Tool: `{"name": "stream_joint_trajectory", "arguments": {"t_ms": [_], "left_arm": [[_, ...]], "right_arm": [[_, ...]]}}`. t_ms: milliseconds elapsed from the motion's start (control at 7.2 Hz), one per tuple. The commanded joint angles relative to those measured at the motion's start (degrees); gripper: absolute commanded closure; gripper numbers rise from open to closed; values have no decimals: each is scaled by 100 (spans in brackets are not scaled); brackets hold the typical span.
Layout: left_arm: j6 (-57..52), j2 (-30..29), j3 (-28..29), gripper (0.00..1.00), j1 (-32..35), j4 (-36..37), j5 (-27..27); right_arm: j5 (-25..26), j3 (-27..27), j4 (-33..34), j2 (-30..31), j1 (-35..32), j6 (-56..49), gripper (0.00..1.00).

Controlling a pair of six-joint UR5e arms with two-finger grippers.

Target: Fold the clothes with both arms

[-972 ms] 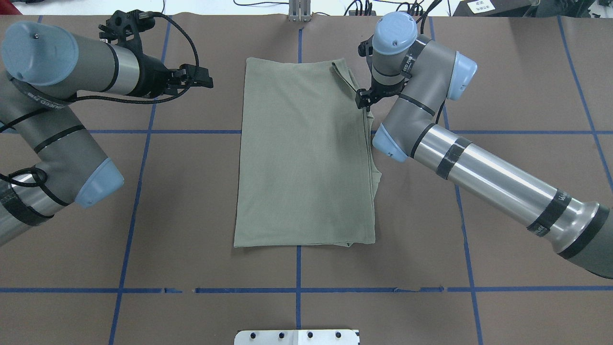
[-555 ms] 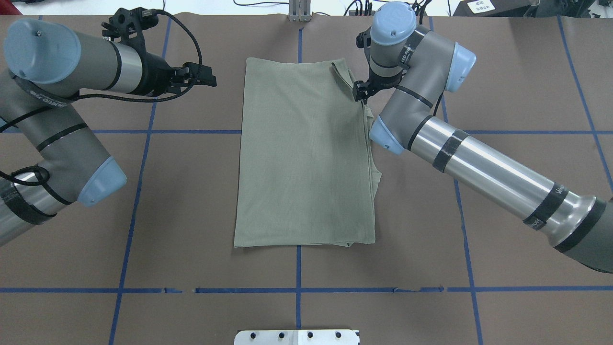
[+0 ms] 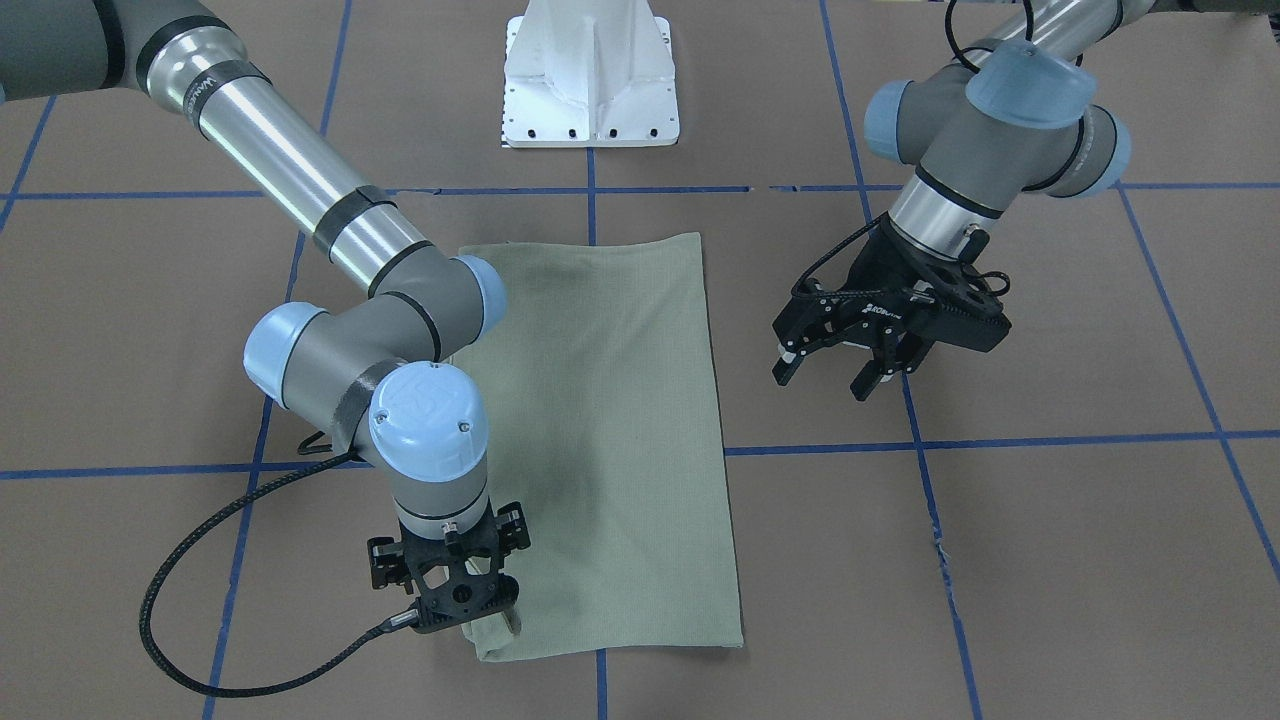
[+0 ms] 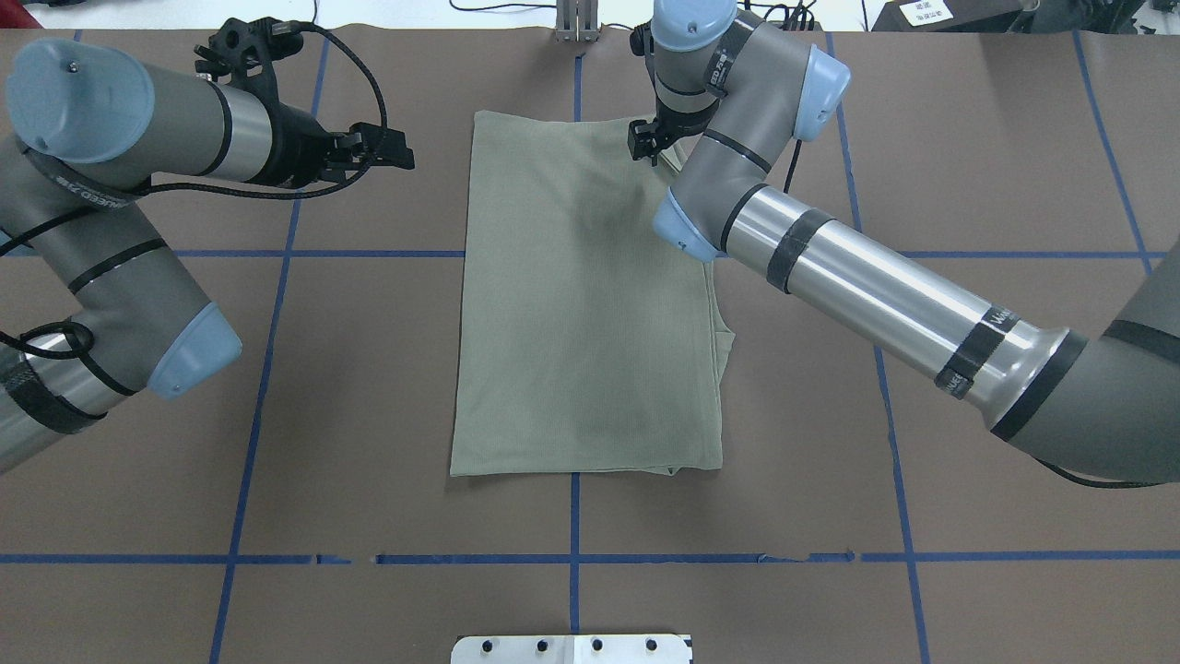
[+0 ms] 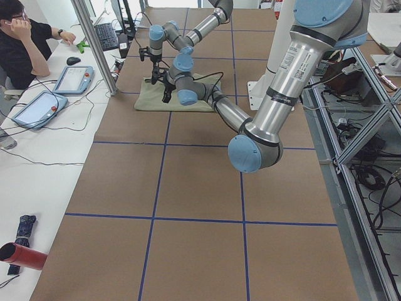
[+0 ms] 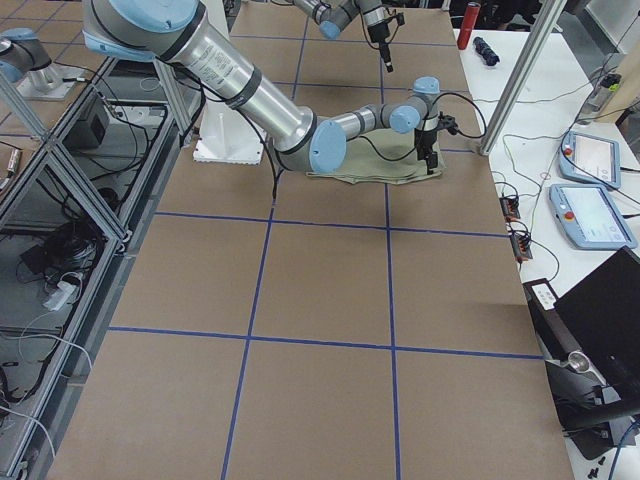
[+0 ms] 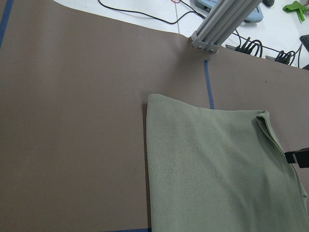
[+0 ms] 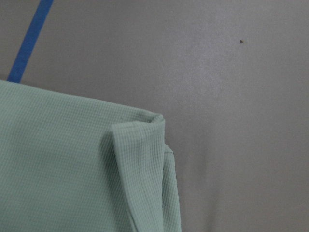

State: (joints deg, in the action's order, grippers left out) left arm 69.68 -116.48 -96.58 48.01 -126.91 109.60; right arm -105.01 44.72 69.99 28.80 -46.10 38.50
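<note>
Now the shirt (image 4: 581, 314), already a long folded strip, lies flat on the table (image 4: 968, 387), the right gripper (image 4: 643, 148) over its far right corner, whether open or closed I cannot tell, the left gripper (image 3: 822, 380) open beside it; next, likely, both pinch the far corners for a crosswise fold.

Matt fine-ribbed knit shirt (image 4: 581, 323), matt brown paper table (image 4: 359, 387)
</note>
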Motion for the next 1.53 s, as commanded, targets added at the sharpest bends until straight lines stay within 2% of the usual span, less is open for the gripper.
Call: {"name": "stream_joint_trajectory", "arguments": {"t_ms": [0, 972, 1110, 1249, 1388], "left_arm": [[2, 12, -10, 0, 7, 0, 0], [10, -6, -10, 0, -2, 9, 0], [10, -15, -19, 0, 7, 9, 0], [28, -15, 7, 0, -2, 0, 0], [37, -23, -2, 0, -2, 0, 0]], "right_arm": [[252, -559, -545, -137, 66, 9, 0], [200, -710, -557, -208, 93, 53, 0], [200, -719, -557, -138, 14, 26, 0], [-78, -754, -548, -68, -239, -130, 0], [-125, -789, -548, 55, -433, -419, 0]]}}
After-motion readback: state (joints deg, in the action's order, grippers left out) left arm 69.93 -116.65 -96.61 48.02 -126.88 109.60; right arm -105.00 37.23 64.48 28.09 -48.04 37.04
